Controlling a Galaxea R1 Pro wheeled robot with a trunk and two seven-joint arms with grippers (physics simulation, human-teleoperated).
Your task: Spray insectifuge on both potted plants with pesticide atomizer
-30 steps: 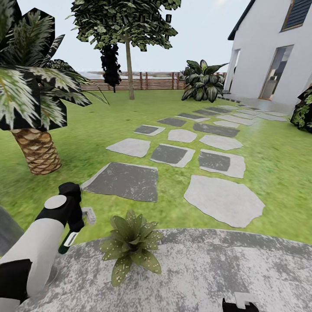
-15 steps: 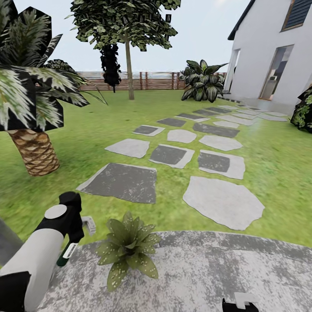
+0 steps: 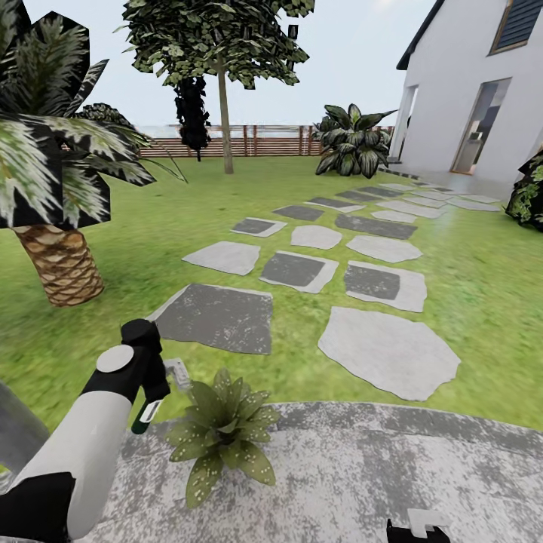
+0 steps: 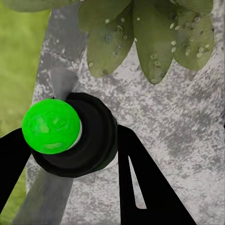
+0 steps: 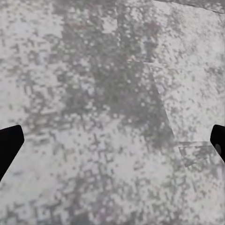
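Note:
My left gripper (image 3: 154, 394) is shut on the pesticide atomizer (image 3: 145, 415), a dark green bottle with a white label that hangs tilted just left of a potted plant (image 3: 222, 431). That plant is a low rosette of speckled green leaves at the edge of the grey paved round (image 3: 362, 475). In the left wrist view the atomizer's black top with a bright green knob (image 4: 51, 126) sits between my black fingers (image 4: 140, 178), and the plant's leaves (image 4: 140, 33) lie just beyond it. My right gripper (image 3: 417, 526) is open above bare paving (image 5: 112, 93). The second potted plant is out of view.
A scaly-trunked palm (image 3: 60, 264) stands on the lawn at the left. Stepping stones (image 3: 388, 351) run across the grass toward a white house (image 3: 483, 90). A tree (image 3: 222, 90), a striped-leaf plant (image 3: 353, 143) and a slatted wooden fence (image 3: 264, 141) are far back.
My left arm has moved up and to the right with the atomizer, closer to the potted plant. The view shifted slightly a second ago. The right gripper has not moved.

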